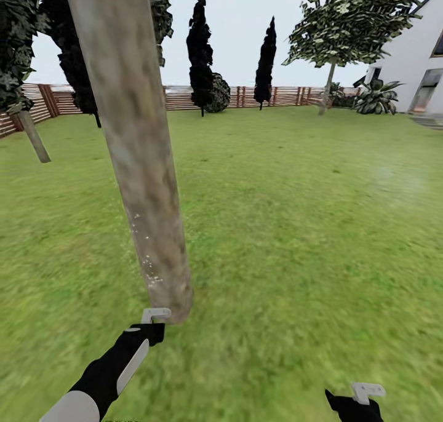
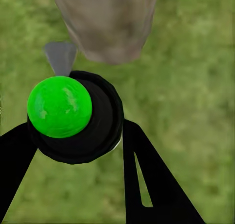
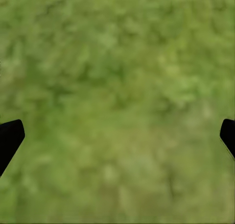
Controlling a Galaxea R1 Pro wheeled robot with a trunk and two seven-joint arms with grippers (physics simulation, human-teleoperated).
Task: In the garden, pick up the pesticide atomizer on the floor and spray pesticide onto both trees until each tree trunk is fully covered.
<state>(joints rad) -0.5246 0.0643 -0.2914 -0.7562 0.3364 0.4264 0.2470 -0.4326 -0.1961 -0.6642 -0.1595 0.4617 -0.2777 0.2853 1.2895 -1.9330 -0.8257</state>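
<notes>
L gripper (image 2: 78, 136) clamps pesticide atomizer (image 2: 73, 118), nozzle at 12 o'clock toward tree trunk (image 1: 138, 163) to wet bark; R gripper (image 3: 117, 133) spread, idle.

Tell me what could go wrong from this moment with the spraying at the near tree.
Coverage risk: the whitish specks sit only on a low strip of the near trunk; the rest looks bare, so it may stay uncovered. Collision risk: the left gripper hangs right at the trunk base, so a small move could bump it. Grip risk: the black bottle with a green cap sits between the fingers, and a knock could shift it.
</notes>
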